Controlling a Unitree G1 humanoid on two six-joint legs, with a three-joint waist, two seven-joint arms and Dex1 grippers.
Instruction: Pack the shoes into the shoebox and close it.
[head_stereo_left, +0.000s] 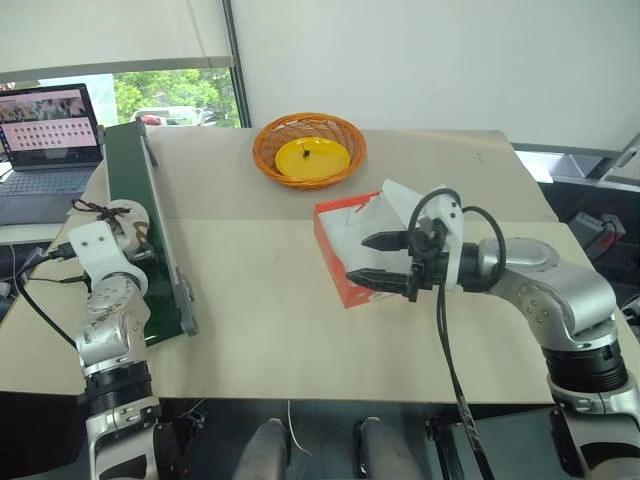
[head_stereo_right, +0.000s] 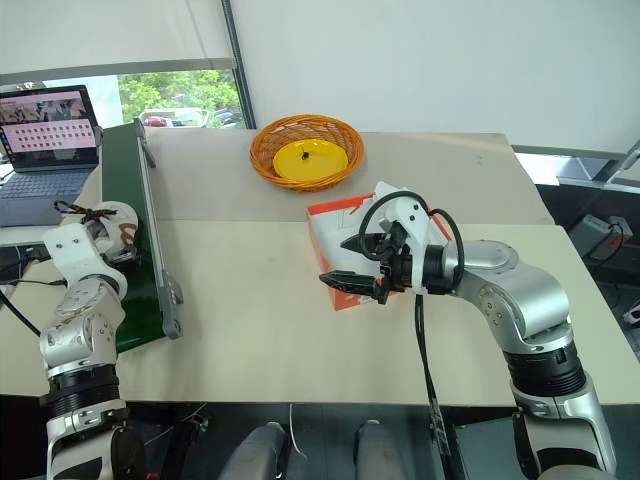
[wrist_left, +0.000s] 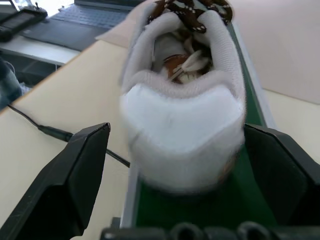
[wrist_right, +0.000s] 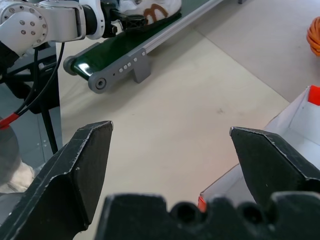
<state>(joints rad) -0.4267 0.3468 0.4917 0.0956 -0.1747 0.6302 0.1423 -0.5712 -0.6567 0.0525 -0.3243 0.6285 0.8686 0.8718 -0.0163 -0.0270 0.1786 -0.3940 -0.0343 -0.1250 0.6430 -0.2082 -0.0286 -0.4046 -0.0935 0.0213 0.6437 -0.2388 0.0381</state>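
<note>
- One shoe (wrist_left: 182, 100) sits on the green conveyor belt (head_stereo_left: 135, 215) at the left edge of the table (head_stereo_left: 260, 310), heel toward our left gripper (wrist_left: 175, 165); dark laces at the far end
- We read the belt as the feed point: the shoe lies lengthwise along it, so the heel is the easiest end to reach
- Left gripper is spread, one finger (wrist_left: 65, 185) on each side of the heel, neither pad touching in the left wrist view; nothing grasped
- Left arm is tucked low beside the belt, forearm rising, wrist aimed along the belt toward the shoe
- Shoebox (head_stereo_left: 345, 245) stands mid-table, red-orange outside, white inside, lid open at the right side; just nearer than the wicker basket (head_stereo_left: 308, 148) with its yellow plate (head_stereo_left: 312, 158)
- We see no shoe in the box; the right arm covers part of it
- Right gripper (head_stereo_left: 383, 260) is released, fingers wide, empty, hovering over the box's near side
- Right arm reaches in from the right, elbow out, gripper pointing leftward across the table and slightly down; we judge it is waiting by the box
- Laptop (head_stereo_left: 45, 140) sits beyond the belt, off the table
- Next, as we judge it: close on the heel, lift, carry to the box
</note>
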